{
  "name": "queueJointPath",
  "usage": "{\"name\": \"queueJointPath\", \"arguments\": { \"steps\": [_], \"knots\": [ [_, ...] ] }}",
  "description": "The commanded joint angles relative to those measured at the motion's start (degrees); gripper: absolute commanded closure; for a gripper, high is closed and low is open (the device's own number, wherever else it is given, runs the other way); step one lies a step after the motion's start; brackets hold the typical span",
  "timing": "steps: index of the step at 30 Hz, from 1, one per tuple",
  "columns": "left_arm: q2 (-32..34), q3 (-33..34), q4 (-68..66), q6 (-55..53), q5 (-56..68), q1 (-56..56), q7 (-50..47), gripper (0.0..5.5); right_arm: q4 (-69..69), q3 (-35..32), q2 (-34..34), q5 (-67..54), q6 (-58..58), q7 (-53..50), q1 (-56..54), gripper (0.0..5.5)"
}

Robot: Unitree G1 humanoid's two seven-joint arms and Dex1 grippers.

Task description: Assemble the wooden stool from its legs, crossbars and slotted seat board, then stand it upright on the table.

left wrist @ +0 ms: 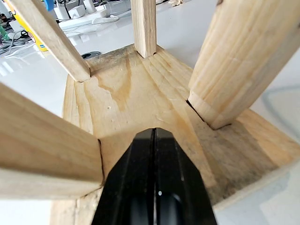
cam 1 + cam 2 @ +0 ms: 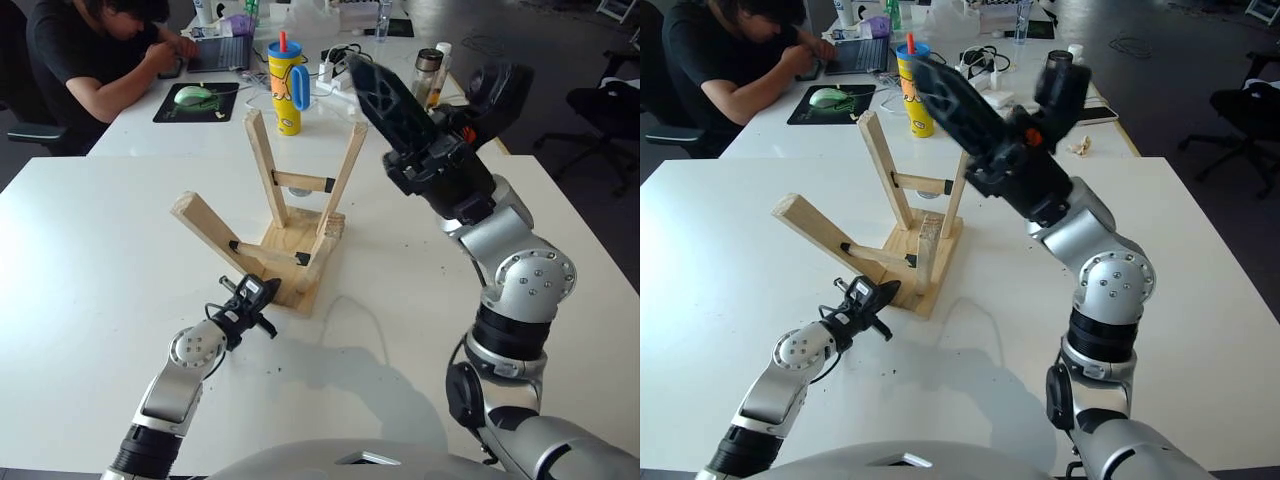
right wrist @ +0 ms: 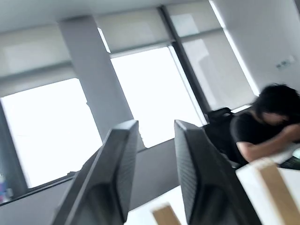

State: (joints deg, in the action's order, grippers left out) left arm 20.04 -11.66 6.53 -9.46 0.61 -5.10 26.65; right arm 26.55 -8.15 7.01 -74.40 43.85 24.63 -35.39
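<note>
While the stool (image 2: 290,235) rests upside down near the middle of the white bench (image 2: 90,260), its seat board (image 2: 298,285) lies flat on the surface with the legs pointing up. Two legs (image 2: 265,165) on the side toward the far edge rise tall, joined by a crossbar (image 2: 300,183). Another leg (image 2: 205,228) leans out toward the left edge, and a second crossbar (image 2: 268,254) runs low from it across the board. The left gripper (image 2: 262,292) sits low at the seat board's near edge, its black fingers (image 1: 136,187) clenched together on nothing, their tip just over the board's underside. The right gripper (image 2: 358,68) hangs high above the bench, beyond the stool toward the far right, its fingers (image 3: 197,159) spread apart and empty.
</note>
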Motion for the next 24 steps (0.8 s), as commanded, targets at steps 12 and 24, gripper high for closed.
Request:
{"name": "queueJointPath", "arguments": {
  "steps": [12, 24],
  "knots": [
    [0.45, -3.89, -12.27, -6.58, -3.2, 1.28, -0.02, 5.5, -8.53, 18.31, 3.87, 20.66, 1.31, -9.68, 6.48, 5.47],
    [-4.06, -5.02, -18.4, -8.06, -3.87, 5.32, -3.86, 5.5, -15.59, 3.7, -0.26, 19.05, -14.89, -8.58, -5.48, 5.47]
  ]
}}
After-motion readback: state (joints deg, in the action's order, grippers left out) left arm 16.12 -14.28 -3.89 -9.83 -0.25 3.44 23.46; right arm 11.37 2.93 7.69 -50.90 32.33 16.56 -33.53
